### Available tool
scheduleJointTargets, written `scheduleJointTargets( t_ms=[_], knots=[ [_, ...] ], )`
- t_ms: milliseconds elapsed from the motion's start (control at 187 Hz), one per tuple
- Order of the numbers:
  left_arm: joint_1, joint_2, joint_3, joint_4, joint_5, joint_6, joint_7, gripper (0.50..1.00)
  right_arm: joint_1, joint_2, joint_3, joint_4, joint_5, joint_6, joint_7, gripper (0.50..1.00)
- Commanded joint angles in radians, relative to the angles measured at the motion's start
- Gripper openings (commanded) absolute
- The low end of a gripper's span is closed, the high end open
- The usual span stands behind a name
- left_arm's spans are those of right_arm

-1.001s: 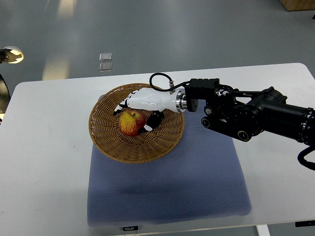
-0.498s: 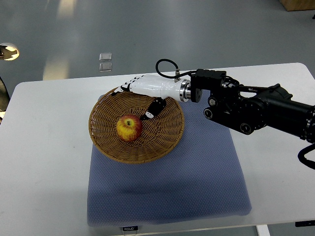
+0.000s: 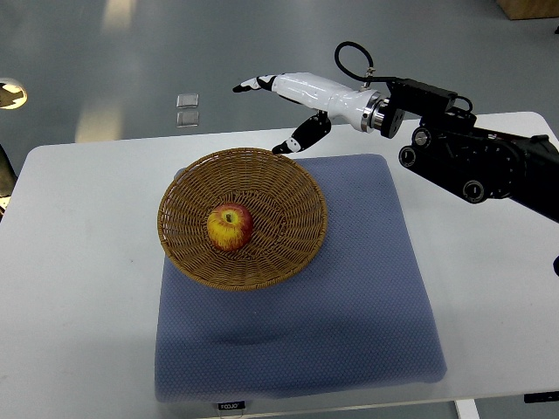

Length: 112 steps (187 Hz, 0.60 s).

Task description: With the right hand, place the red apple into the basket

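Red apple (image 3: pixel 229 228): left of centre in frame, resting stem-up on the floor of the basket (image 3: pixel 297 188), apart from the wall on all sides. Red-and-yellow skin, glossy. Judged firm, moderately heavy for its size, smooth and somewhat slippery, prone to bruising if squeezed or dropped, and apt to roll on the curved weave. Best taken from above, fingers around the widest girth, stem left clear.

Basket: round woven wicker, shallow, centre-left, partly on the blue mat (image 3: pixel 349 323), partly on the white table (image 3: pixel 79 262). Judged light, stiff, likely to slide if pushed.

Right hand (image 3: pixel 293 96): upper centre of frame, raised beyond the basket's far rim, well apart from the apple. Fingers (image 3: pixel 251 85) extended and loose, thumb hanging down, holding nothing.

Left hand: absent from frame.

Placement judged complete.
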<state>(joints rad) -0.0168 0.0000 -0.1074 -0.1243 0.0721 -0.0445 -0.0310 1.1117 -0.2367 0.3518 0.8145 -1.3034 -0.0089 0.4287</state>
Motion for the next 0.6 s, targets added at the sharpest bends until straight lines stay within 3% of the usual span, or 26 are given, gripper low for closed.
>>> scheduleJointTargets(
  t_ms=[0, 391, 535, 594],
  knots=[
    [0.000, 0.000, 0.000, 0.000, 0.000, 0.000, 0.000, 1.000, -0.026, -0.024, 0.035, -0.003, 0.122, 0.000, 0.001, 0.917],
    [0.000, 0.000, 0.000, 0.000, 0.000, 0.000, 0.000, 1.000, -0.136, -0.016, 0.217, -0.037, 0.687, 0.007, 0.033, 0.917],
    [0.000, 0.000, 0.000, 0.000, 0.000, 0.000, 0.000, 1.000, -0.179, -0.013, 0.246, -0.080, 0.832, 0.055, 0.024, 0.917],
    [0.000, 0.000, 0.000, 0.000, 0.000, 0.000, -0.001, 1.000, -0.213, -0.013, 0.250, -0.104, 1.000, 0.089, 0.022, 0.917]
  ],
)
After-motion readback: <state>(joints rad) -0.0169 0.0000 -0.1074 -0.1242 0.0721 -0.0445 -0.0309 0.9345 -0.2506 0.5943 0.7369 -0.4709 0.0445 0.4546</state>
